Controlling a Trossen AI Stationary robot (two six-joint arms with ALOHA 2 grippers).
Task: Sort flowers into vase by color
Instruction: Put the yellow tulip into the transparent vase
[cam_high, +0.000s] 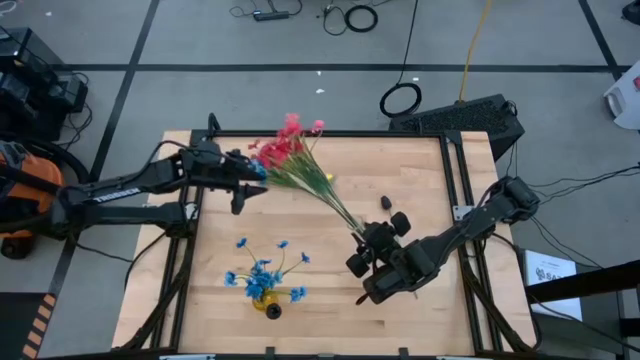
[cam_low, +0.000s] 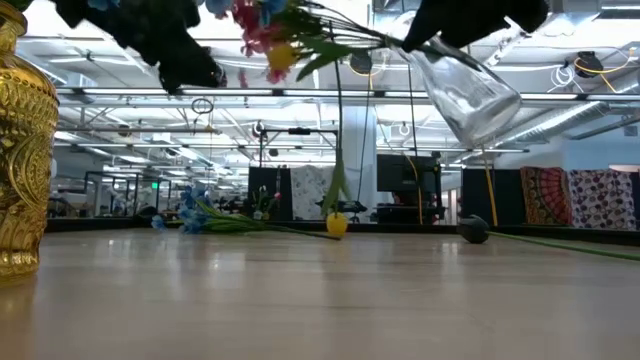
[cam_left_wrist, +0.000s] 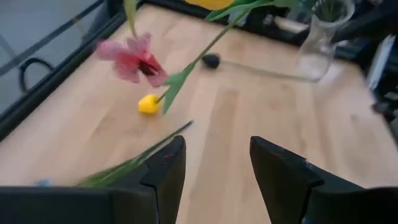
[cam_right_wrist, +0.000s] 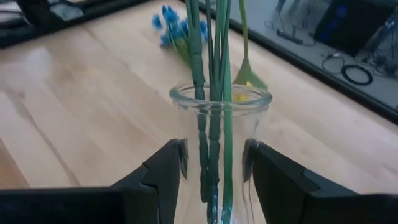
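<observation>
Right gripper (cam_right_wrist: 211, 171) clamping glass vase (cam_right_wrist: 219, 106), no readable writing

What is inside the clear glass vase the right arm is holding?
Several green stems stand in the glass vase, gripped by the right gripper. Their lower ends are hidden below the frame.

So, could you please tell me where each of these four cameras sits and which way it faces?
High view: overhead, straight down on the table; both arms show.
Low view: table-top height, level toward the room; the arms hang in from above.
Left wrist view: past the open left claw toward the yellow bud.
Right wrist view: past the right claw, shut on the glass vase.
Shared: low and left wrist views both show the bud and the glass vase.
</observation>
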